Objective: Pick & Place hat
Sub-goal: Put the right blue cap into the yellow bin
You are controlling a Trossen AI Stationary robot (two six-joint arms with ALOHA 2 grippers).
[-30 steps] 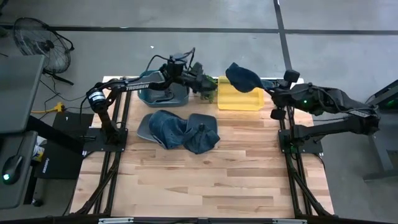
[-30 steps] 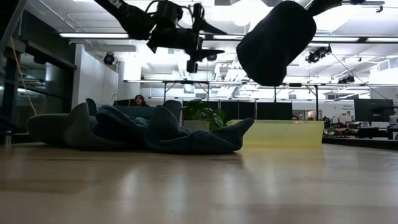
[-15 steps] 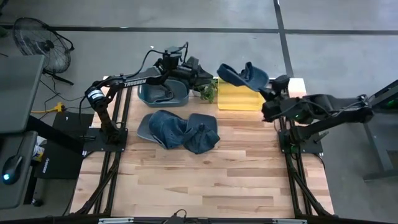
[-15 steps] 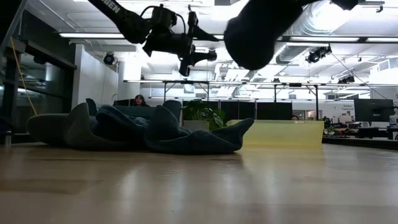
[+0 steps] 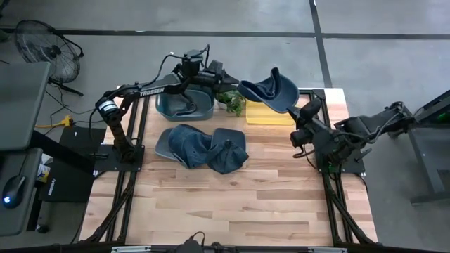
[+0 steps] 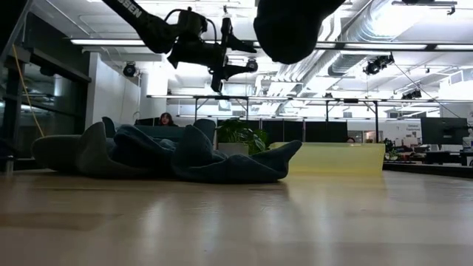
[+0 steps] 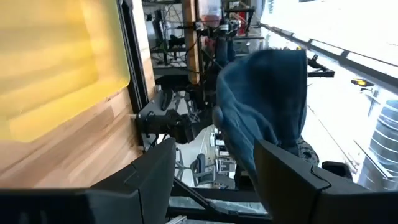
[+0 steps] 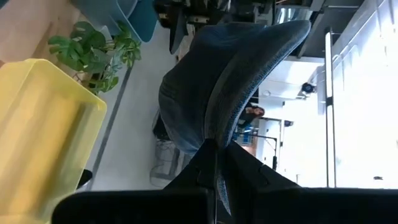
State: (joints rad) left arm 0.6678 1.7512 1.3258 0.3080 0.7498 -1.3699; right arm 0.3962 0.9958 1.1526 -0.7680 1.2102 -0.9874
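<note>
in the high view a blue hat (image 5: 271, 91) is seen lifted above the far edge of the wooden desk (image 5: 232, 204), over the yellow bin (image 5: 266, 114), and it is gripped by the right claw (image 5: 294, 107); the left claw (image 5: 226, 79) is held over the far side, between the blue-grey bin (image 5: 184, 107) and the lifted hat, close to a small green plant (image 5: 232, 102); a heap of further blue hats (image 5: 202, 146) is spread on the desk in front of the blue-grey bin.

in the low view the lifted hat (image 6: 288, 28) is shown high above the desk (image 6: 236, 222), with the left claw (image 6: 225, 55) hung just beside it; the heap of hats (image 6: 170, 157) and the yellow bin (image 6: 336, 159) are rested on the desk; a seated person (image 6: 162, 119) is seen far behind.

in the left wrist view the left claw (image 7: 214, 180) is seen released, its fingers (image 7: 155, 177) spread with nothing between them; the hat (image 7: 264, 109) is seen beyond them, and the yellow bin (image 7: 59, 59) to one side.

in the right wrist view the right claw (image 8: 216, 171) is seen clenched on the hat (image 8: 224, 81) at its edge; the yellow bin (image 8: 43, 130), the plant (image 8: 93, 53) and the blue-grey bin (image 8: 121, 12) are seen beyond.
</note>
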